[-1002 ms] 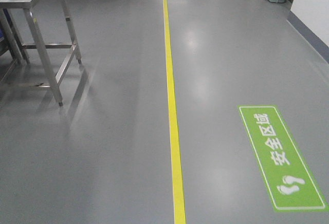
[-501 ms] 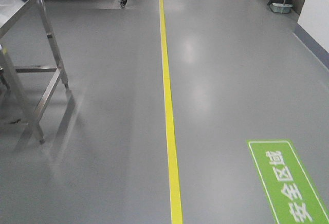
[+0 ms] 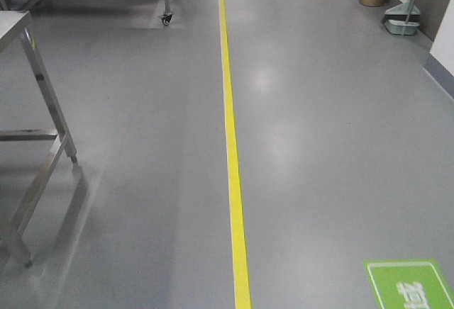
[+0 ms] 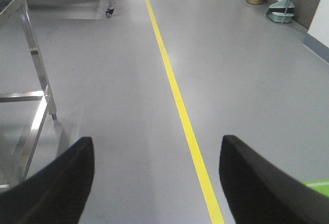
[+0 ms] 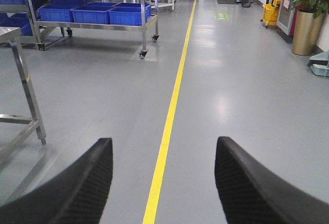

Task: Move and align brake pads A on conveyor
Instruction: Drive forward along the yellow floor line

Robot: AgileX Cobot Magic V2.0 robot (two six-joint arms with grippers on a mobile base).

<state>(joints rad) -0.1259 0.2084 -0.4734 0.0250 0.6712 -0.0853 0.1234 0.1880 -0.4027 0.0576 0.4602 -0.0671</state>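
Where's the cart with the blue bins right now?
The cart stands upper left in the right wrist view, left of the yellow floor line and beyond the steel table.

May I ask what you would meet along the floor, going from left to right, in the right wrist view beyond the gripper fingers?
steel cart of blue bins → yellow floor line → yellow mop bucket → gold planter

Factory floor: yellow lane line [image 3: 232,153], steel table [image 3: 32,110], blue bins [image 5: 92,12] on wheeled rack [image 5: 103,24].
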